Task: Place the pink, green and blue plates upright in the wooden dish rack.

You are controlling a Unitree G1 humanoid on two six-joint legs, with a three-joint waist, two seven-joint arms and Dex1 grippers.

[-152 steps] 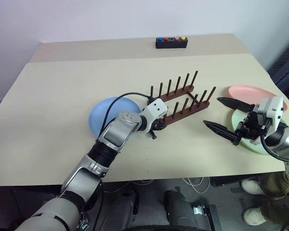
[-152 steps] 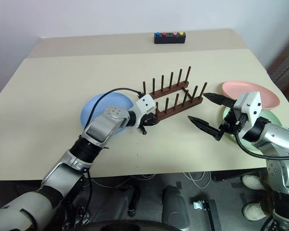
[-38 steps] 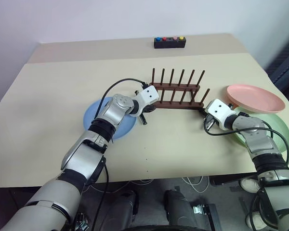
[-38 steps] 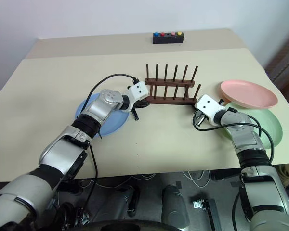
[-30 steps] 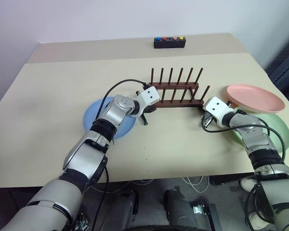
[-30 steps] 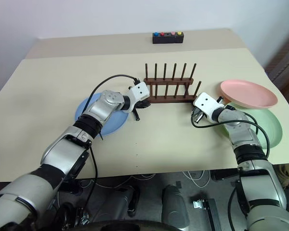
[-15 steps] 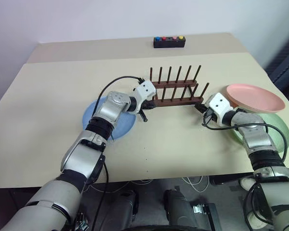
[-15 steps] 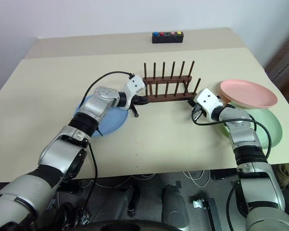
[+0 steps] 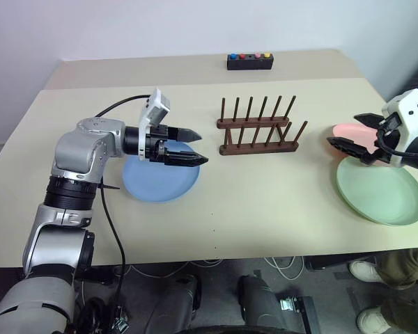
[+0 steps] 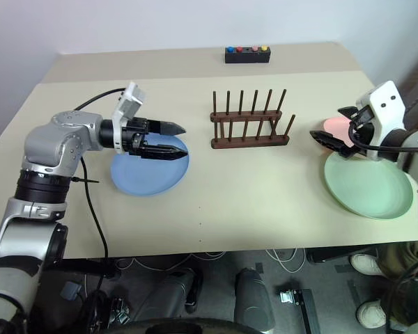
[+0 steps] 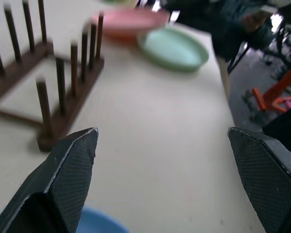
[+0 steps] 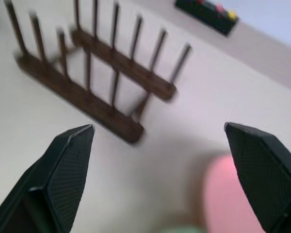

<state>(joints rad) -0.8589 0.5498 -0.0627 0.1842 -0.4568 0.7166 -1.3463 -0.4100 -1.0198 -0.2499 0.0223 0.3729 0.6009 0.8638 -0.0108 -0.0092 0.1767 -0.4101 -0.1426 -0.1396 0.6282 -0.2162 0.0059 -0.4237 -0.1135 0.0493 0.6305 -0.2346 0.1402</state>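
A beige table (image 9: 265, 202) stands against a plain white wall (image 9: 160, 28), with a seam across its far part. Cables (image 9: 285, 264) lie on the dark floor below its near edge. A black box (image 9: 249, 62) with coloured buttons sits near the far edge; no writing can be read anywhere.

The rack (image 9: 258, 132) stands empty in the table's middle. The blue plate (image 9: 153, 182) lies flat to its left, the green plate (image 9: 380, 191) to its right, with the pink plate (image 9: 345, 132) just beyond the green one.

The left gripper (image 9: 195, 148) hovers over the blue plate, fingers spread wide, holding nothing. The right gripper (image 9: 348, 132) hangs above the pink plate, likewise spread and empty.
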